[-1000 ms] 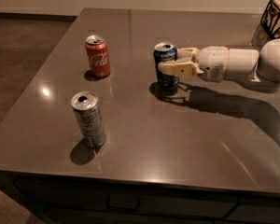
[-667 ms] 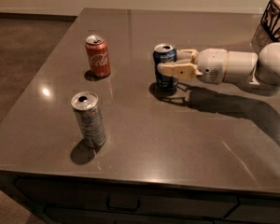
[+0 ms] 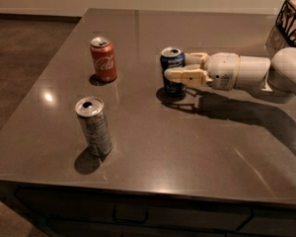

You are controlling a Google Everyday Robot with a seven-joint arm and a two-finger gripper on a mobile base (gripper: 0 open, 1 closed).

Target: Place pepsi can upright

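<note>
The pepsi can (image 3: 170, 61), dark blue with a silver top, stands upright on the dark table (image 3: 153, 132), right of the middle. My gripper (image 3: 176, 66) reaches in from the right and is opening around the can. One cream finger (image 3: 183, 75) crosses the can's front, and the other sits behind its right side. The can's base rests on the table in its own shadow.
A red Coca-Cola can (image 3: 103, 59) stands upright at the back left. A taller slim silver can (image 3: 93, 126) stands upright near the front left. A dark wire basket (image 3: 291, 19) sits at the far right corner. The table's front edge runs below, with drawers under it.
</note>
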